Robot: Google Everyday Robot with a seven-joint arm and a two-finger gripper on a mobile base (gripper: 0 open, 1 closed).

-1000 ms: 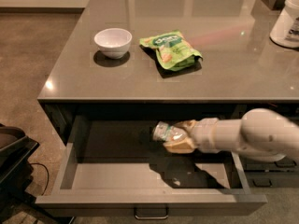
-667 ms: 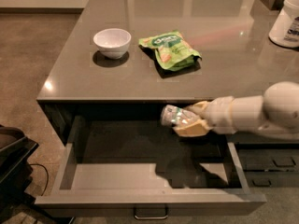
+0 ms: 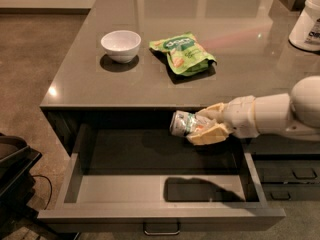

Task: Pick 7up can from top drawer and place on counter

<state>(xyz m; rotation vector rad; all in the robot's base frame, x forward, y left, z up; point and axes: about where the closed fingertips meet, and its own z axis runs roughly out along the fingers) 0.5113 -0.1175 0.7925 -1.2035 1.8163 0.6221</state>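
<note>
My gripper [image 3: 200, 124] reaches in from the right and is shut on the 7up can [image 3: 182, 122]. The can lies on its side, silver end to the left, green-and-white label showing between the cream fingers [image 3: 210, 133]. It hangs above the open top drawer [image 3: 120, 189], just in front of and about level with the front edge of the counter [image 3: 150, 86]. The drawer's grey interior holds nothing but the arm's shadow. Its bar handle [image 3: 161, 230] shows at the bottom.
On the counter stand a white bowl [image 3: 121, 45], a flat green snack bag [image 3: 183, 53] and a white tub [image 3: 306, 21] at the far right. Narrower dark drawers [image 3: 292, 176] are at the right. A black object [image 3: 12, 176] stands at the left on the floor.
My gripper has lifted the can up out of the drawer, from near the drawer floor to about the level of the counter's edge.
</note>
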